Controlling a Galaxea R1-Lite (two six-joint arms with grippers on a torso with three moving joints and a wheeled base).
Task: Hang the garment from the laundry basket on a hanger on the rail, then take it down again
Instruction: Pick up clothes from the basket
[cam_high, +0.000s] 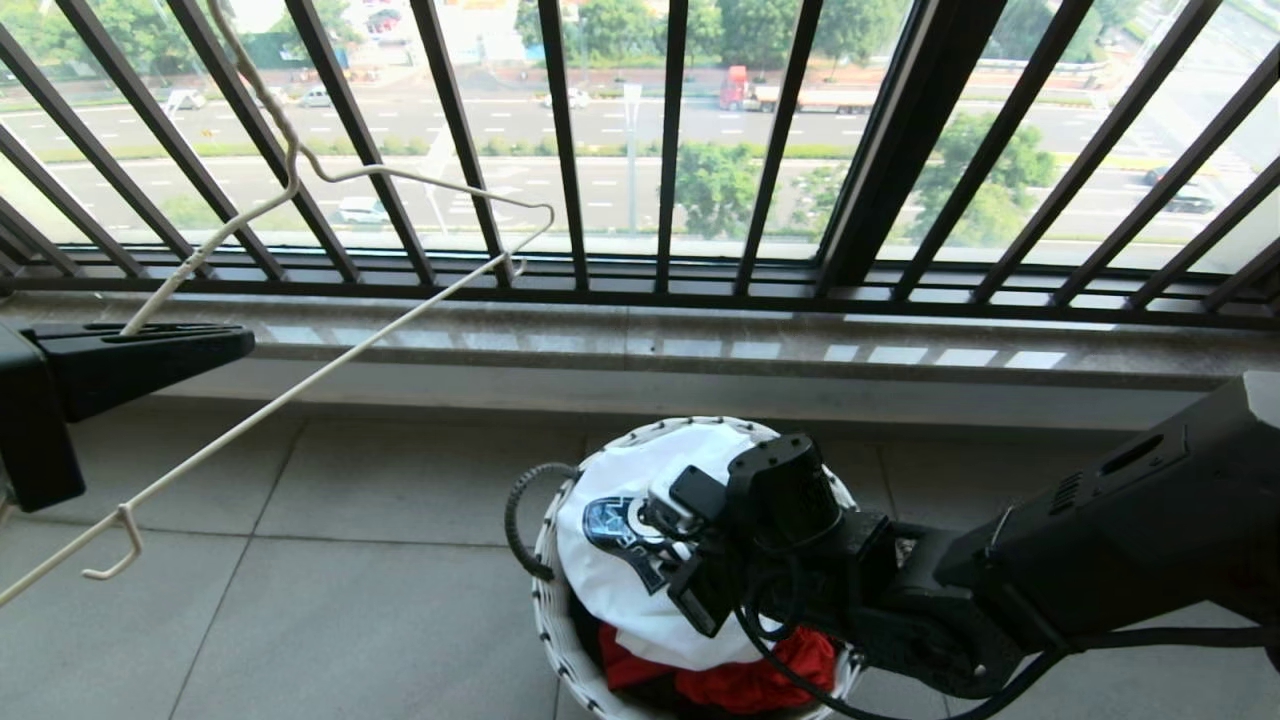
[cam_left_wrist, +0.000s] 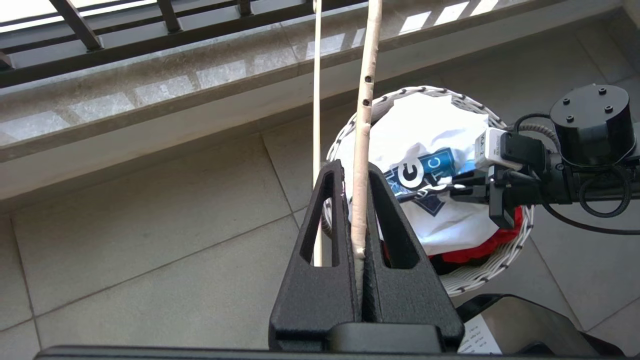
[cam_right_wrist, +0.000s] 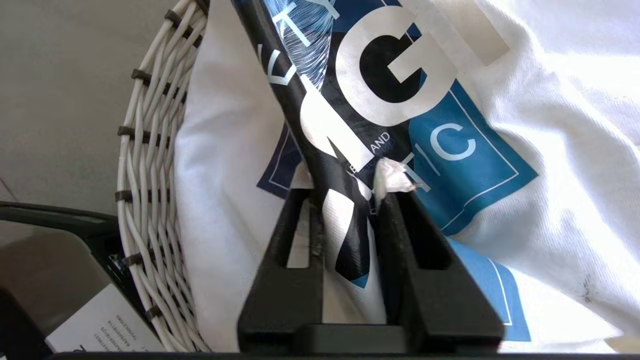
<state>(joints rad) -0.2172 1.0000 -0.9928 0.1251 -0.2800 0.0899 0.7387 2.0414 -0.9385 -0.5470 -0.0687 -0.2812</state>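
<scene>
The right gripper (cam_right_wrist: 350, 200) reaches down into the laundry basket (cam_high: 548, 600), which stands on the tiled floor (cam_high: 350, 620) below the window sill (cam_high: 700, 345). Its jaws pinch a raised fold of the garment (cam_high: 620, 580), right at the dark blue chest print (cam_right_wrist: 450, 150); in the right wrist view the fold stands up between the two black fingers (cam_right_wrist: 280, 280). The white garment lies crumpled on top in the basket, and a red cloth (cam_high: 760, 680) shows under it at the near side.

The left gripper (cam_high: 180, 340) is at the left side, higher than the basket and well apart from it. Its jaws are pressed together on the hanger (cam_high: 300, 385), holding one of its wire arms near the twisted neck. The hanger is tilted; its long bar runs down toward the left, and one small upturned end hook (cam_high: 115, 555) hangs over the floor. Behind it is the black barred railing (cam_high: 660, 150) of the window.
</scene>
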